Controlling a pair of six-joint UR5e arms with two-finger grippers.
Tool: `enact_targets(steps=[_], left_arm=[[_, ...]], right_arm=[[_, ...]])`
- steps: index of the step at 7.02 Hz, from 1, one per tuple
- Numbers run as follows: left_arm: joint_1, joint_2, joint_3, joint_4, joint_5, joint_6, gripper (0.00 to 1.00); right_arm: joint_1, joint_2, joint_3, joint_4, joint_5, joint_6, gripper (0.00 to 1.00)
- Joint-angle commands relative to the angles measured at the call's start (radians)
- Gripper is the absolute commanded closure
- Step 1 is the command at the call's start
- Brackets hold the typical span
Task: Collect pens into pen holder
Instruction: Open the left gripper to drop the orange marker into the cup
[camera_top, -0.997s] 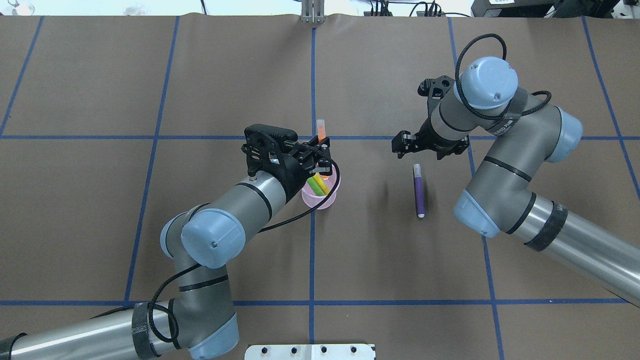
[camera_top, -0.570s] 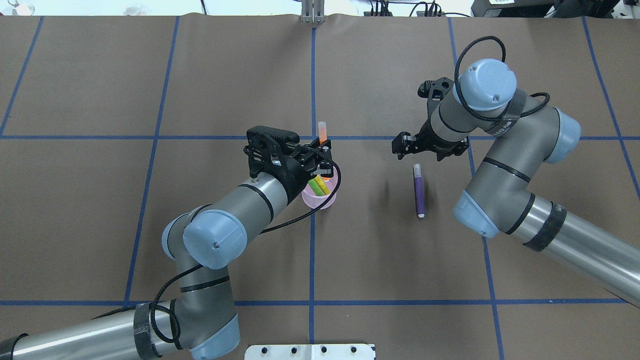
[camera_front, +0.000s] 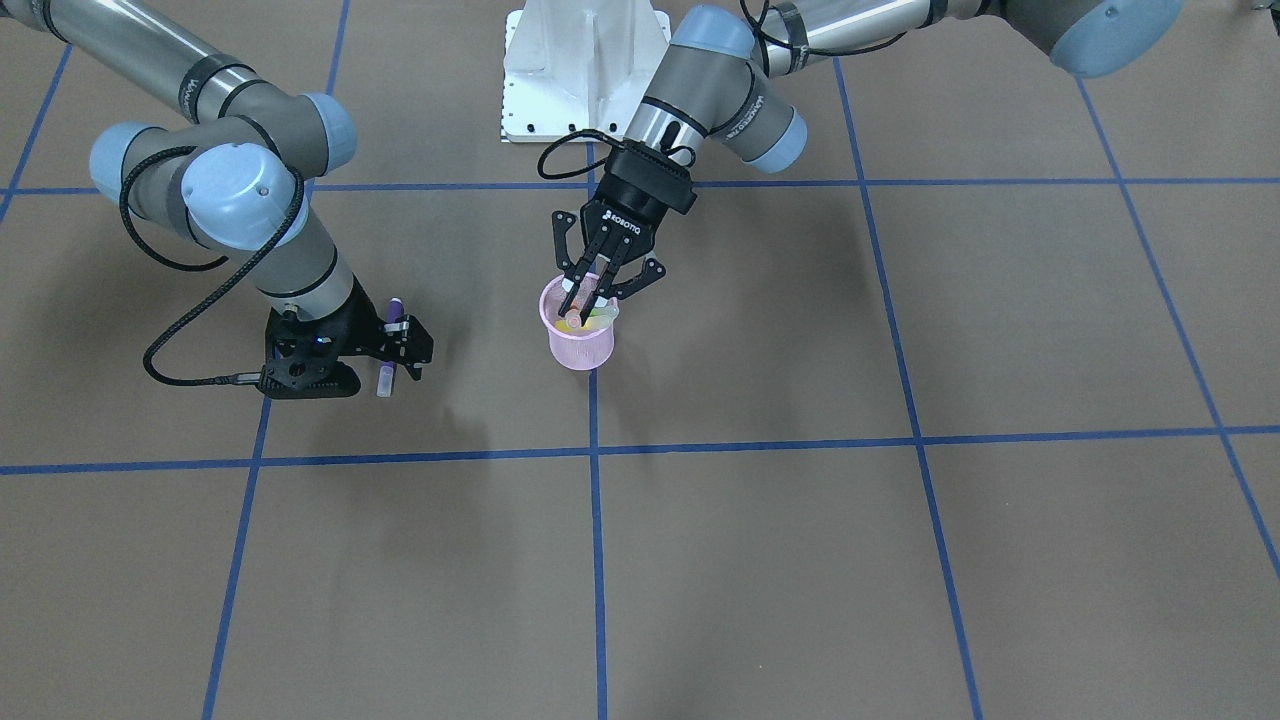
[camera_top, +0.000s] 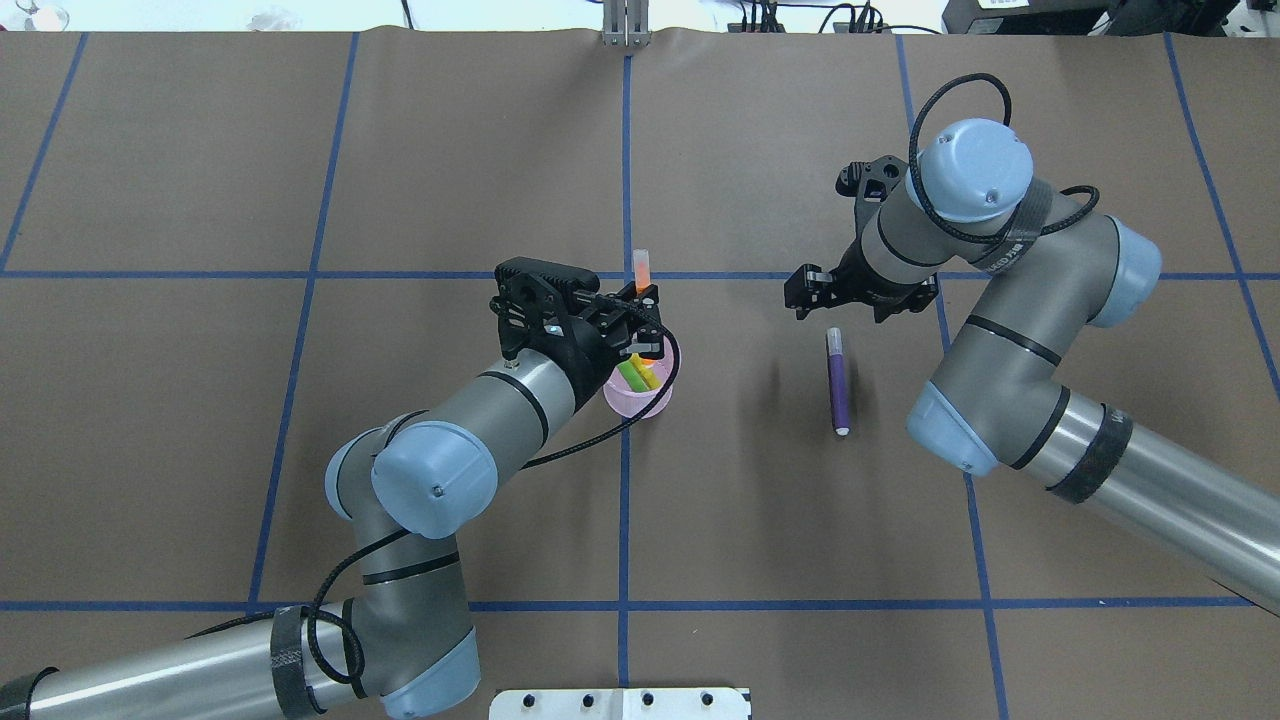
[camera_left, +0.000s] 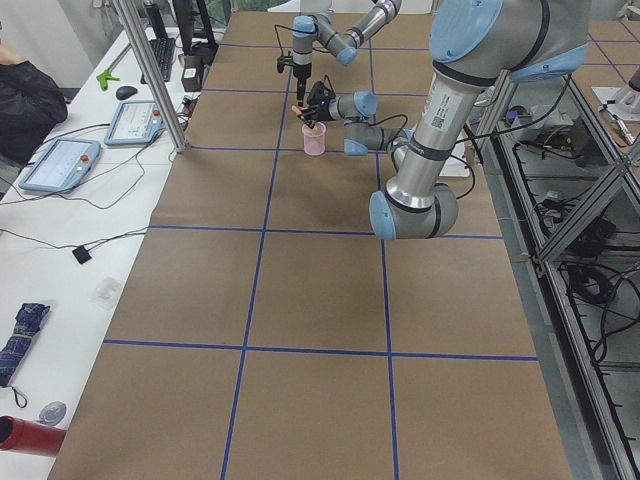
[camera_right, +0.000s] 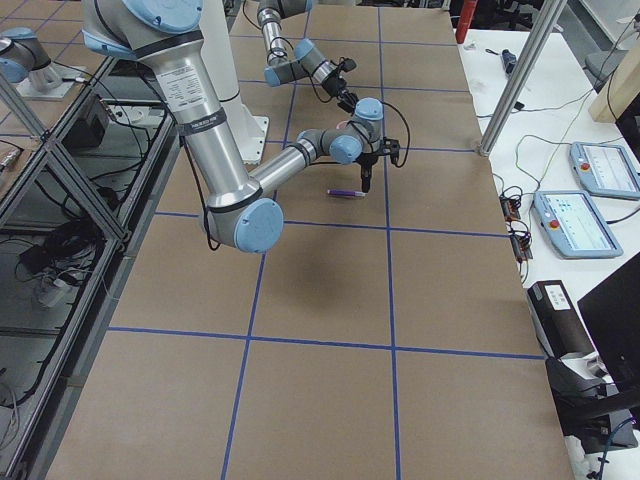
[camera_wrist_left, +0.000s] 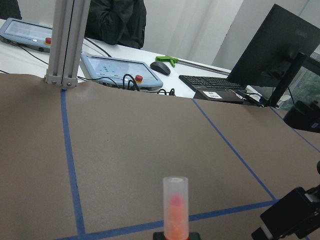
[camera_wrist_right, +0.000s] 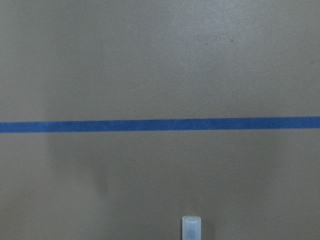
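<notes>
**penfan:** so what's the left gripper (camera_top: 650, 320) up to?

**gridline:** it's clamped on the orange pen (camera_top: 641, 266), fingers tight on the barrel and the clear cap poking up. The pen's tilted well over, with its lower end down in the mouth of the pink pen holder (camera_top: 640, 402). The left wrist camera just shows the cap and some orange body, dead centre at the bottom. The green pen (camera_top: 630, 372) lies slanted inside the holder. The holder sits about mid-table, right on the blue tape line (camera_top: 625, 150) that runs near to far.

**penfan:** and the right gripper (camera_top: 843, 303)?

**gridline:** jaws spread wide, nothing in them. It hangs over the far, capped end of the purple pen (camera_top: 838, 390), not touching it as far as I can tell. That pen lies flat on the brown table (camera_top: 300, 150), well to the right of the holder, pointing near to far. The right wrist camera only catches the cap tip at its bottom edge.
</notes>
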Motion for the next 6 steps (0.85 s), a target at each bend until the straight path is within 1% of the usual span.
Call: enact_targets(steps=[1, 3, 5, 6], left_arm=[[0.0, -0.009, -0.028, 0.0, -0.004, -0.007, 0.0], [0.0, -0.011, -0.083, 0.013, -0.007, -0.003, 0.01], [-0.024, -0.011, -0.093, 0.014, -0.016, 0.004, 0.01], [-0.061, -0.012, -0.099, 0.046, -0.065, -0.005, 0.01]], right_arm=[[0.002, 0.0, 0.0, 0.0, 0.0, 0.0, 0.01], [-0.003, 0.0, -0.002, 0.0, 0.0, 0.0, 0.01], [-0.018, 0.002, -0.028, 0.0, 0.0, 0.0, 0.01], [-0.021, 0.003, -0.04, 0.0, 0.0, 0.0, 0.01]])
